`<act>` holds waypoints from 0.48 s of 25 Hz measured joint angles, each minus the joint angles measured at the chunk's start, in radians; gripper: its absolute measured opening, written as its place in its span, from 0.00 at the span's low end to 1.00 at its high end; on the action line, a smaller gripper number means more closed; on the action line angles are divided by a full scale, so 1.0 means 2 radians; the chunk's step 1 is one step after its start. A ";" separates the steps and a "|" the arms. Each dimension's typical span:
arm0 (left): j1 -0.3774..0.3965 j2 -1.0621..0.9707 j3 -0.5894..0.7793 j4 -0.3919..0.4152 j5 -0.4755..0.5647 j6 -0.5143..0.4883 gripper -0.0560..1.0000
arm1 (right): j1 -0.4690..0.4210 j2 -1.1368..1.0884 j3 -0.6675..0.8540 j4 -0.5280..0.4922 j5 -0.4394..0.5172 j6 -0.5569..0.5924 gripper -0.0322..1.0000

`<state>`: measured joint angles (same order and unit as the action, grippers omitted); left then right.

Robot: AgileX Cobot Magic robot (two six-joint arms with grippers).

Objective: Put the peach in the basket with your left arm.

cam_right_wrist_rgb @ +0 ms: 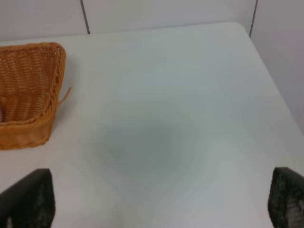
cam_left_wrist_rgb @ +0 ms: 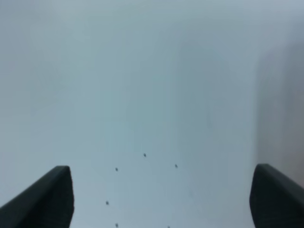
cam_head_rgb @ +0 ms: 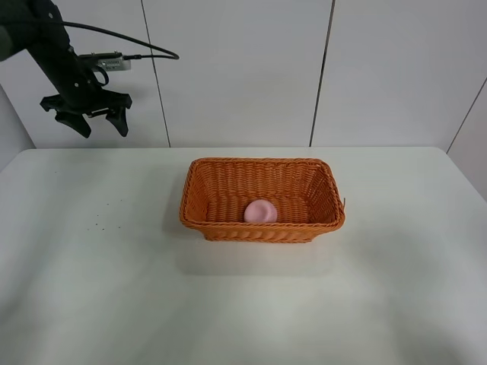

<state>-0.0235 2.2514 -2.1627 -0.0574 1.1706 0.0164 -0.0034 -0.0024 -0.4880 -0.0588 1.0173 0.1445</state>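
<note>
The pale pink peach (cam_head_rgb: 260, 211) lies inside the orange wicker basket (cam_head_rgb: 205, 190) near its front wall, in the middle of the white table. My left gripper (cam_head_rgb: 99, 124) hangs high at the far left, well away from the basket, open and empty; its wrist view shows both dark fingertips (cam_left_wrist_rgb: 45, 199) wide apart over bare table. My right gripper (cam_right_wrist_rgb: 159, 202) is open and empty, fingertips (cam_right_wrist_rgb: 28, 199) spread over the table to the right of the basket (cam_right_wrist_rgb: 47, 95). The right arm is out of the high view.
The white table (cam_head_rgb: 91, 289) has a few tiny dark specks (cam_head_rgb: 97, 220) left of the basket, also in the left wrist view (cam_left_wrist_rgb: 145, 155). White wall panels stand behind. The table's right edge (cam_right_wrist_rgb: 270, 80) shows in the right wrist view.
</note>
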 joint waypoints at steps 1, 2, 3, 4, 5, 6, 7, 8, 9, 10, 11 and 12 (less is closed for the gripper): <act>0.000 -0.011 0.010 -0.002 0.000 0.000 0.86 | 0.000 0.000 0.000 0.000 0.000 0.000 0.70; 0.000 -0.027 0.025 -0.004 0.000 0.000 0.86 | 0.000 0.000 0.000 0.000 0.000 0.000 0.70; 0.000 -0.045 0.042 -0.005 0.000 0.000 0.86 | 0.000 0.000 0.000 0.000 0.000 0.000 0.70; 0.000 -0.063 0.060 -0.005 0.000 0.000 0.86 | 0.000 0.000 0.000 0.000 0.000 0.000 0.70; 0.000 -0.080 0.083 -0.005 0.000 0.000 0.86 | 0.000 0.000 0.000 0.000 0.000 0.000 0.70; 0.000 -0.105 0.114 -0.005 0.000 0.001 0.86 | 0.000 0.000 0.000 0.000 0.000 0.000 0.70; 0.000 -0.124 0.138 -0.005 0.000 0.002 0.86 | 0.000 0.000 0.000 0.000 0.000 0.000 0.70; 0.000 -0.144 0.163 -0.005 0.000 0.002 0.86 | 0.000 0.000 0.000 0.000 0.000 0.000 0.70; 0.000 -0.175 0.194 -0.005 0.000 0.002 0.86 | 0.000 0.000 0.000 0.000 0.000 0.000 0.70; 0.000 -0.197 0.226 -0.005 -0.001 0.002 0.86 | 0.000 0.000 0.000 0.000 0.000 0.000 0.70; 0.000 -0.225 0.254 -0.005 -0.001 0.003 0.86 | 0.000 0.000 0.000 0.000 0.000 0.000 0.70; 0.000 -0.283 0.318 -0.006 -0.001 0.007 0.86 | 0.000 0.000 0.000 0.000 0.000 0.000 0.70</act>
<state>-0.0235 1.6859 -1.5262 -0.0692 1.1688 0.0299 -0.0034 -0.0024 -0.4880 -0.0588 1.0173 0.1445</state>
